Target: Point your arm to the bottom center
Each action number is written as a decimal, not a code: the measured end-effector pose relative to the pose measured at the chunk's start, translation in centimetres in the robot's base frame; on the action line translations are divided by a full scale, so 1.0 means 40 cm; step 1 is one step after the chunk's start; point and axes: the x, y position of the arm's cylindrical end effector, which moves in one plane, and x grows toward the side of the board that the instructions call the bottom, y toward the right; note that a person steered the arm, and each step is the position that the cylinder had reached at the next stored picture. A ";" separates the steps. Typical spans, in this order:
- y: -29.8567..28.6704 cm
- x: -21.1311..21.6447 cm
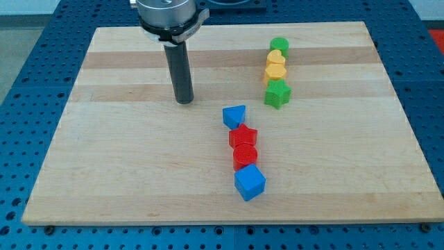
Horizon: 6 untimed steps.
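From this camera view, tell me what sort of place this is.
Probably a robotics lab bench: a pale wooden board lies on a blue perforated table, small coloured plastic blocks like the blue cube sit on it, and my tip rests at the view's upper left of them.

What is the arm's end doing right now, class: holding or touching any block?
My tip: a bare rod with no gripper, holding nothing, touching no block; it rests on the board, toward the view's upper left of the blue block.

Single view, high front (angled down), whole board (139,180)
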 end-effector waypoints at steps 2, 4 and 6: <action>-0.052 0.250; -0.059 0.536; -0.031 0.538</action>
